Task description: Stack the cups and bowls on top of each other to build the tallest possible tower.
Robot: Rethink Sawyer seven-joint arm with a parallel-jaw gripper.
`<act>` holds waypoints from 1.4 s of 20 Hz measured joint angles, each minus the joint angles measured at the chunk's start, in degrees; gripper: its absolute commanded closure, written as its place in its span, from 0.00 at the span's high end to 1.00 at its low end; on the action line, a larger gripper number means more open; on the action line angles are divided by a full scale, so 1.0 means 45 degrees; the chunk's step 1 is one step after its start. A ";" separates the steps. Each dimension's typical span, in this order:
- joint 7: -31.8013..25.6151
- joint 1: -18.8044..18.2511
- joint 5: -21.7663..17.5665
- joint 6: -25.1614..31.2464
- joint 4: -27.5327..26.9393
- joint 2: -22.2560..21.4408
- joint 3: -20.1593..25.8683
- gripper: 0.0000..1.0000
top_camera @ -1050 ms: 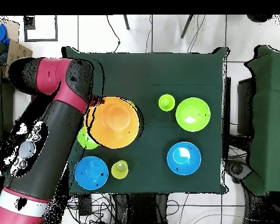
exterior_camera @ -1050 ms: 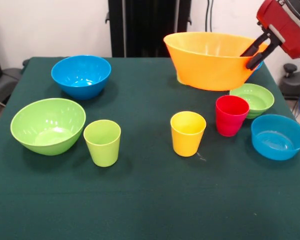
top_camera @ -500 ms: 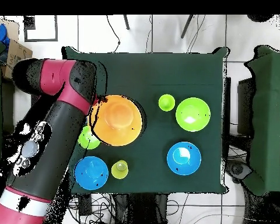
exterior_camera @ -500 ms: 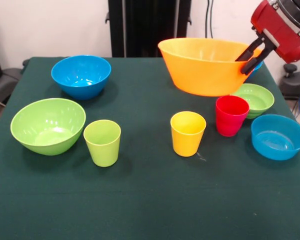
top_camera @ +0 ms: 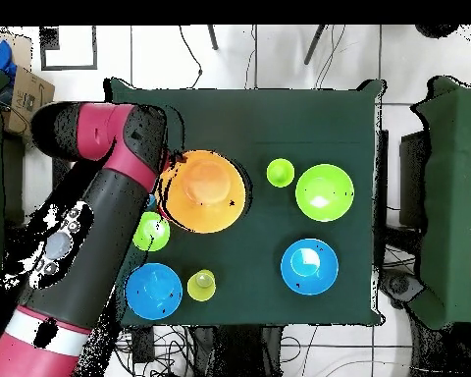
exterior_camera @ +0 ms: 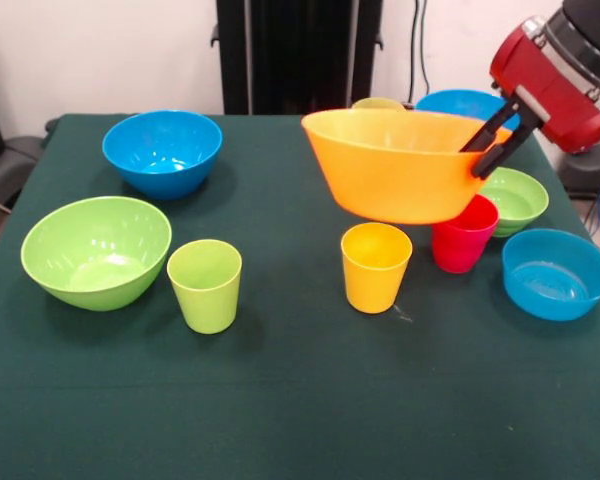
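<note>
My gripper [exterior_camera: 473,160] is shut on the right rim of the large orange bowl [exterior_camera: 390,170], one finger inside and one outside. The bowl hangs tilted above the table, over the yellow cup [exterior_camera: 376,266] and partly in front of the red cup [exterior_camera: 466,236]. In the overhead view the orange bowl [top_camera: 202,189] hides both of those cups, and the gripper [top_camera: 167,178] sits at its left edge. The lime green cup [exterior_camera: 205,285] stands beside the large lime green bowl [exterior_camera: 95,250]. A blue bowl [exterior_camera: 162,150] sits at the back left.
A small green bowl [exterior_camera: 517,195] and a shallow blue bowl [exterior_camera: 557,272] lie at the right. Behind the orange bowl are another blue bowl [exterior_camera: 467,102] and the rim of a pale yellow cup [exterior_camera: 378,103]. The arm [top_camera: 102,236] covers the table's left side in the overhead view.
The gripper has carried the orange bowl away from the table's far side, leftward and toward the front-view camera. That uncovered the blue bowl and the pale yellow cup behind it.
</note>
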 measured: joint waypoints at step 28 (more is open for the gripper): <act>0.0000 -0.0327 0.0003 -0.0485 0.0208 0.0513 0.0207 0.00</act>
